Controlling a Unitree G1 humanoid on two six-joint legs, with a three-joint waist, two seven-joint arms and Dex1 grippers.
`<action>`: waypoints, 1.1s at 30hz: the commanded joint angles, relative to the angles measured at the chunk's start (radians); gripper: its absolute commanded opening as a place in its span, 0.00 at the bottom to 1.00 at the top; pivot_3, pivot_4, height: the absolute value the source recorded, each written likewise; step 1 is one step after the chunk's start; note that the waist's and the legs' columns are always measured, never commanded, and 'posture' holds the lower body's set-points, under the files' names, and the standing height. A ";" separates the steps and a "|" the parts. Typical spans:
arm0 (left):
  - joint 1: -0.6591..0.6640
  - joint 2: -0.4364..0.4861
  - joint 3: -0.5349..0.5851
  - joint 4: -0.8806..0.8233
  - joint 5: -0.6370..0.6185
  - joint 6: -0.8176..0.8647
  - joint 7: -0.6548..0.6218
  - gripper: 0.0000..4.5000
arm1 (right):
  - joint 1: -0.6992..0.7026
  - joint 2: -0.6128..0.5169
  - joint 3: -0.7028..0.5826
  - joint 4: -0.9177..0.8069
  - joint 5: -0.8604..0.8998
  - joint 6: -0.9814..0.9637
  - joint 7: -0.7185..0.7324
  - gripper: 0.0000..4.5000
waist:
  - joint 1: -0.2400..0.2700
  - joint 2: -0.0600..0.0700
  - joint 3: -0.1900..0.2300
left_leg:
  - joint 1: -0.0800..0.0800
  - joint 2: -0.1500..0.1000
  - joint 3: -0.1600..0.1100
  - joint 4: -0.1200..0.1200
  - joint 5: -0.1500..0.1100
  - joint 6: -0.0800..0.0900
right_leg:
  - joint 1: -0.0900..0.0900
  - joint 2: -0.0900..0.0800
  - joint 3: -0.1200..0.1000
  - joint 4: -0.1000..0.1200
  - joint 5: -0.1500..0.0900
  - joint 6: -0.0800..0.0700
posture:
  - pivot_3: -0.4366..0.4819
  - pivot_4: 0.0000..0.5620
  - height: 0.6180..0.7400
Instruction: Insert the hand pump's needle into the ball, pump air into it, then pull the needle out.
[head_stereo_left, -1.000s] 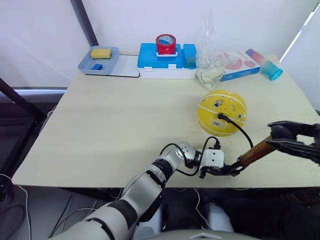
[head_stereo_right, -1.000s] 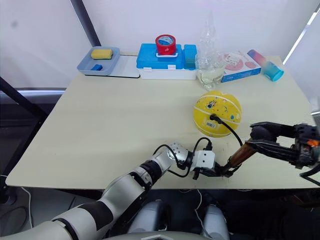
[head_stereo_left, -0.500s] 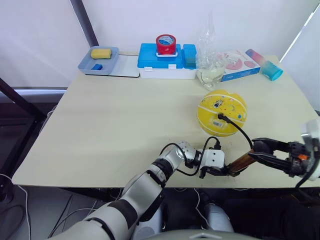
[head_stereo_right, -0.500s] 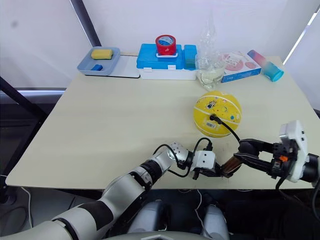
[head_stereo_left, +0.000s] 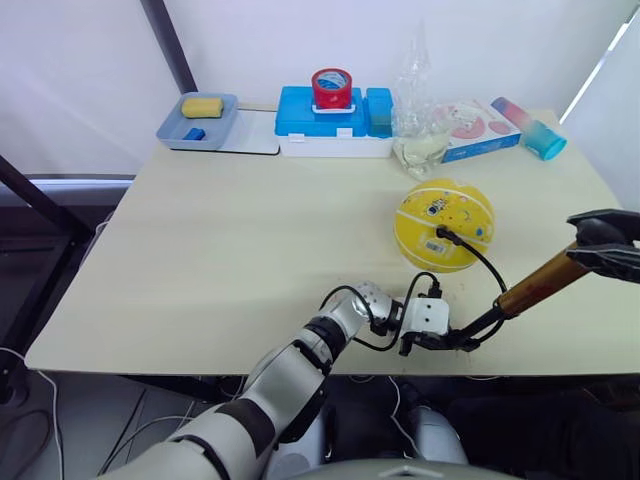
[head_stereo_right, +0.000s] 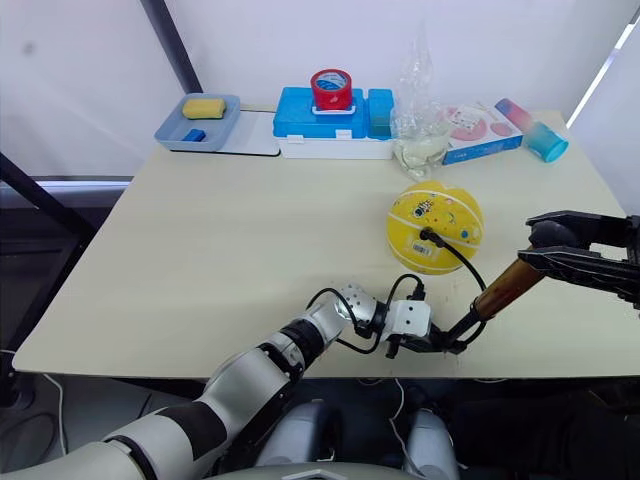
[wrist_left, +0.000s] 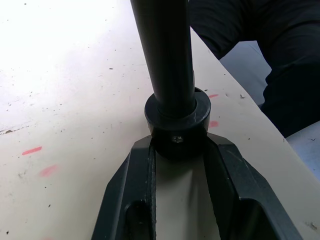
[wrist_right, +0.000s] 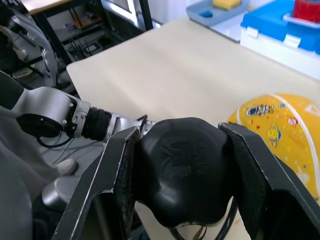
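Pump handle (wrist_right: 184, 175) farther out than before; ball (head_stereo_left: 444, 225) label unreadable.

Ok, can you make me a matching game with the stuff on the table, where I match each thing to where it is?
Things:
1. ball
2. red tape roll
3. yellow sponge
4. pump handle

Places:
A. in the grey-blue tray
B. on top of the blue box
C. between the right gripper's fingers
D. on the table, with the black hose plugged into it

Pairs: 1-D, 2-B, 3-A, 4-C
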 joint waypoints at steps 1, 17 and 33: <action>0.000 -0.043 -0.026 0.041 0.043 0.027 0.005 0.20 | -0.007 0.019 -0.038 -0.031 0.015 0.002 -0.005 0.44 | 0.000 0.000 0.000 | 0.000 0.000 0.000 0.000 0.000 0.000 | 0.000 0.000 0.000 0.000 0.000 0.000 | 0.48 0.27 0.91; 0.000 -0.046 -0.024 0.040 0.042 0.029 0.004 0.20 | 0.223 0.294 0.488 -0.146 -0.456 -0.380 -0.013 0.44 | 0.000 -0.004 -0.006 | 0.002 0.000 0.000 0.000 0.000 0.000 | 0.002 0.001 0.000 0.001 0.000 0.000 | 0.48 0.27 0.91; 0.006 -0.049 -0.026 0.042 0.046 0.028 0.003 0.20 | 0.053 0.016 -0.081 -0.028 -0.054 -0.074 0.050 0.44 | 0.000 0.001 -0.003 | 0.001 0.000 0.000 0.000 0.000 0.000 | 0.001 0.000 0.000 0.000 0.000 0.000 | 0.48 0.27 0.91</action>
